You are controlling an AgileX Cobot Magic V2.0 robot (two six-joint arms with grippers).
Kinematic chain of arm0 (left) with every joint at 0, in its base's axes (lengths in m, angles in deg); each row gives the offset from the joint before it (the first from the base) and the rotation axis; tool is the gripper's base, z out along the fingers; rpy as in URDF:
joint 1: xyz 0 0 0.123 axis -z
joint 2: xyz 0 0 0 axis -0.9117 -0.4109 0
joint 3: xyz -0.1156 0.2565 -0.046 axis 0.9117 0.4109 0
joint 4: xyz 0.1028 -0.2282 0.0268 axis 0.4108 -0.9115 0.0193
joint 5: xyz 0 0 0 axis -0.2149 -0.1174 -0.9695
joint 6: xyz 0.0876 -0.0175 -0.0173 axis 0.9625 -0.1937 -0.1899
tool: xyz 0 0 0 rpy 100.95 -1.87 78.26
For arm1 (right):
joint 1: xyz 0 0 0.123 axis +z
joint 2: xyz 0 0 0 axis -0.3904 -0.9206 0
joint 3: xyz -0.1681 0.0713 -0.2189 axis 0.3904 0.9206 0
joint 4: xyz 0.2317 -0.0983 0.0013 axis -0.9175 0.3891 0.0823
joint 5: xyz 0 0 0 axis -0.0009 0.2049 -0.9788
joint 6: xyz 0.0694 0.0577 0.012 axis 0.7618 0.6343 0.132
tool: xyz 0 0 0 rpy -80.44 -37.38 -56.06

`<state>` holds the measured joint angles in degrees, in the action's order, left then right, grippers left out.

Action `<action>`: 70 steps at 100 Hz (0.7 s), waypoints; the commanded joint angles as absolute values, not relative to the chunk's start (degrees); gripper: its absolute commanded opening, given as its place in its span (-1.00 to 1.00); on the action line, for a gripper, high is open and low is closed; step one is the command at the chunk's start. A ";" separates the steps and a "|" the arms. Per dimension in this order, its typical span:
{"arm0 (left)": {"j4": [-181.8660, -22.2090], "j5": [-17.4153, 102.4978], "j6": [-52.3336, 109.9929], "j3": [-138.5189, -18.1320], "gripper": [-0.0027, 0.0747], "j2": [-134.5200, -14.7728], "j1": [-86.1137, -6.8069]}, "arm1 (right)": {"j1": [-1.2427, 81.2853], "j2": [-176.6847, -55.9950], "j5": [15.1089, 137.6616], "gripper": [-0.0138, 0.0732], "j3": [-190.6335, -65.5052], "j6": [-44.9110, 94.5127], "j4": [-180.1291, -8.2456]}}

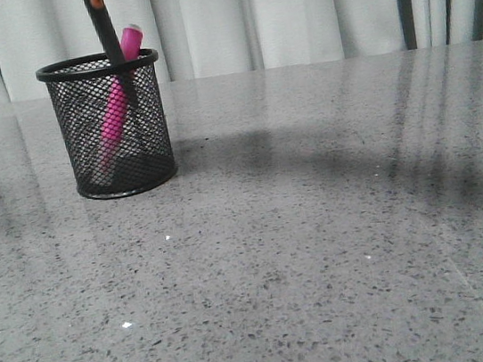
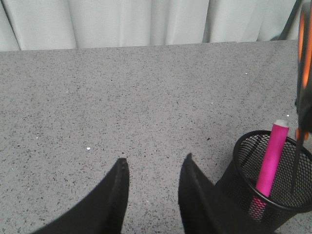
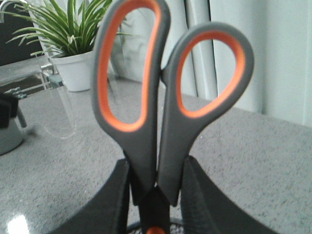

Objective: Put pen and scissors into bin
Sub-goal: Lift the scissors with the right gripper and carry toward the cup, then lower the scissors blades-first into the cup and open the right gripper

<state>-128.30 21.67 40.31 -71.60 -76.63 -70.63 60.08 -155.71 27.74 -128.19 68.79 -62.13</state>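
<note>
**Scissors held blades-down in the bin, pen already inside**

Your right gripper [image 3: 155, 195] is closed on the scissors [image 3: 165, 97], its two black fingers [image 3: 114, 200] pressing the dark grey shanks from either side just below the handle loops. The orange-lined loops stand upright above the fingers, closed against each other, and the orange pivot dot sits just below the grip. From the front you see the scissors' dark blades [image 1: 108, 33] coming down from the top edge, pivot dot near the top, and passing the rim of the bin [image 1: 82, 131]; the tips are inside the black mesh cup. Whether they touch the bottom you cannot tell.

The pen [image 1: 118, 99] is already in the bin, directly below your right gripper and just beside the blades. It leans, with its upper end sticking out above the rim and its lower end near the base.

Your left gripper [image 2: 151, 168] is partly open and holds nothing; bare grey speckled table [image 2: 122, 97] shows between its two black fingers [image 2: 119, 185]. In its wrist view the bin [image 2: 243, 156] stands just beside the right-hand finger, with the pen [image 2: 269, 163] leaning inside and the scissors' blade [image 2: 296, 165] hanging into the cup next to it. White curtains [image 1: 291, 21] hang behind the table.
</note>
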 commanded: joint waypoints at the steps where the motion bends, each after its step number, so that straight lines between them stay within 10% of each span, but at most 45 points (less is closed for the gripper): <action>1: -130.33 23.91 39.81 -73.13 -0.34 -75.47 -70.65 | 59.78 -153.54 19.93 -0.86 -128.68 68.53 -62.24; 70: -130.33 24.05 39.81 -73.13 -0.34 -75.47 -70.65 | 59.84 -155.13 21.71 -0.86 -126.68 68.53 -61.77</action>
